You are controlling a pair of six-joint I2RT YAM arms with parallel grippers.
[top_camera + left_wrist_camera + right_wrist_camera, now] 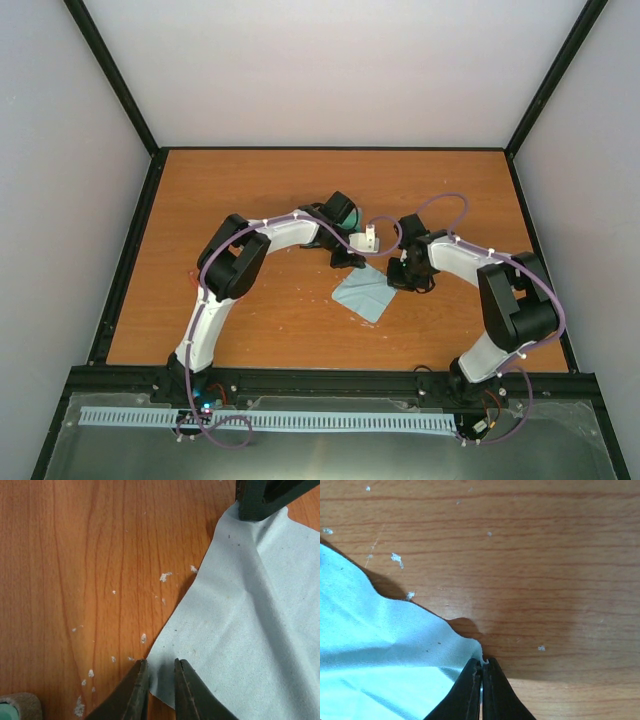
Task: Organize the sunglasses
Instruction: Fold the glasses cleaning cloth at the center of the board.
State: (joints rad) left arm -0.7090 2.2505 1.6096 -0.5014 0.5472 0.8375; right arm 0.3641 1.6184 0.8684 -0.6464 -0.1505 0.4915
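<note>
Right fingers [465,695] pinch the cloth [380,655]; wrist view shows left fingers [130,695] slightly parted.

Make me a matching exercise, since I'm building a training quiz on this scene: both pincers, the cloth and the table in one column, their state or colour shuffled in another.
1. left pincer
2. right pincer
3. cloth
4. table

A. light blue, creased
B. fingers pressed together on a cloth corner
C. orange-brown wood with white flecks
D. fingers slightly apart, astride the cloth's edge

Pairs: 1-D, 2-B, 3-A, 4-C
</note>
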